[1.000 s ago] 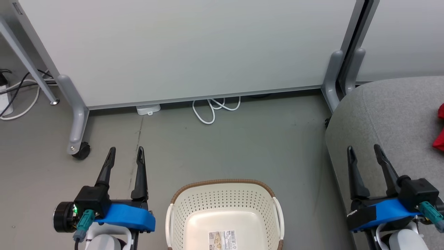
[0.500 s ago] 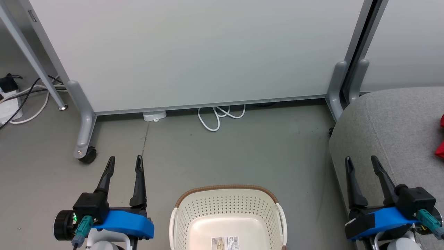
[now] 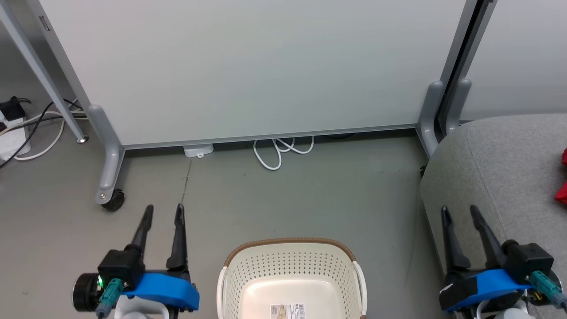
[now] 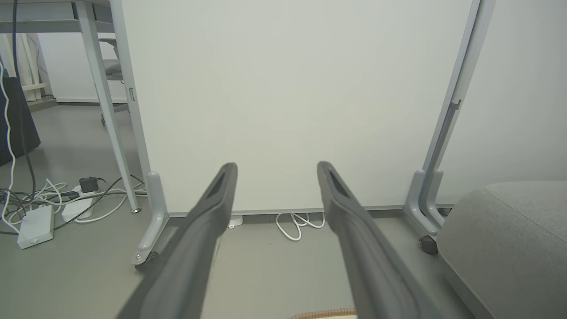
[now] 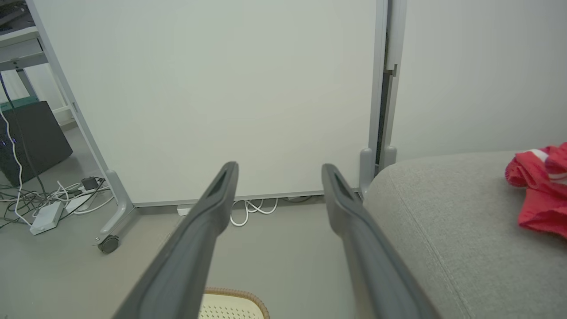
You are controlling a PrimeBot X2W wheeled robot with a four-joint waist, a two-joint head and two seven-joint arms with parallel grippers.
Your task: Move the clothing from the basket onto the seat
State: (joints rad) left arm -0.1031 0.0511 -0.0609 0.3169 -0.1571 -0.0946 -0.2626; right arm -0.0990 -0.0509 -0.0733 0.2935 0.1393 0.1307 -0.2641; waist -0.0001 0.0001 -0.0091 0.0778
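clothing (image 5: 542,199): red heap with white stripes, lying on the seat (image 5: 443,230) at the right edge of the right wrist frame; basket (image 3: 290,242) bottom centre of the head frame, bare bottom with a label (image 3: 288,310) in the part shown, near end cut off; left pincer (image 3: 164,208) lower left and right pincer (image 3: 459,209) lower right, both spread, gripping nothing; reads as final check: look down into the whole basket before calling it done, keep fingers off the rim; counts: 1 basket, 1 seat, 2 pincers, 1 label, 1 red heap (pieces in it can't be told)
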